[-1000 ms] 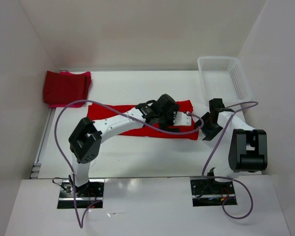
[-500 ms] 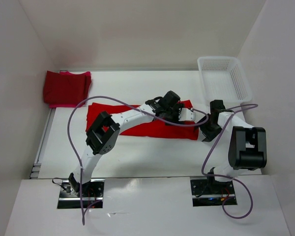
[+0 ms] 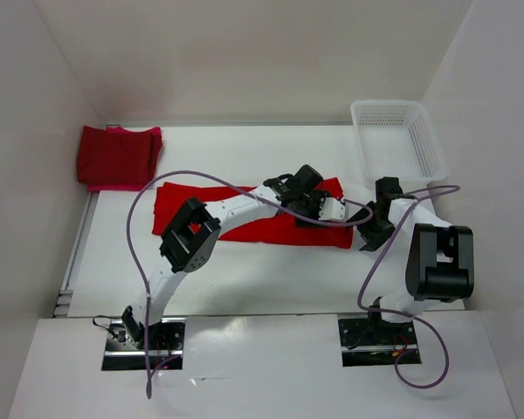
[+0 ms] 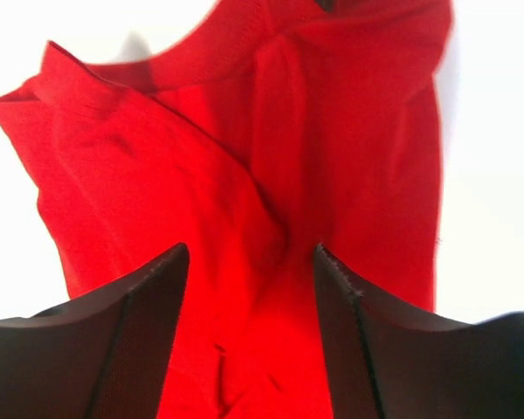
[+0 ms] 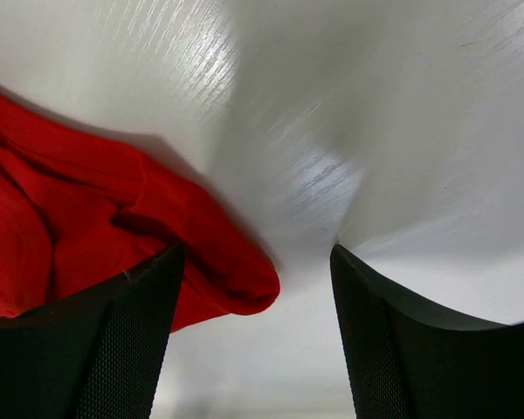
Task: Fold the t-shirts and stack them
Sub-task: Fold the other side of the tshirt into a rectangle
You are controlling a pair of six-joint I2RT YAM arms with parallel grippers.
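Directly beneath left pincer (image 4: 249,251) (jaws apart): red t-shirt (image 4: 244,148)

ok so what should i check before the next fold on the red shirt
1. bright red t-shirt lying flat in a strip: ok
2. left gripper above the shirt's right end, jaws open: ok
3. right gripper at the shirt's right corner, jaws open: ok
4. cloth gripped by either arm yet: not ok
5. folded stack tidy at the far left: ok
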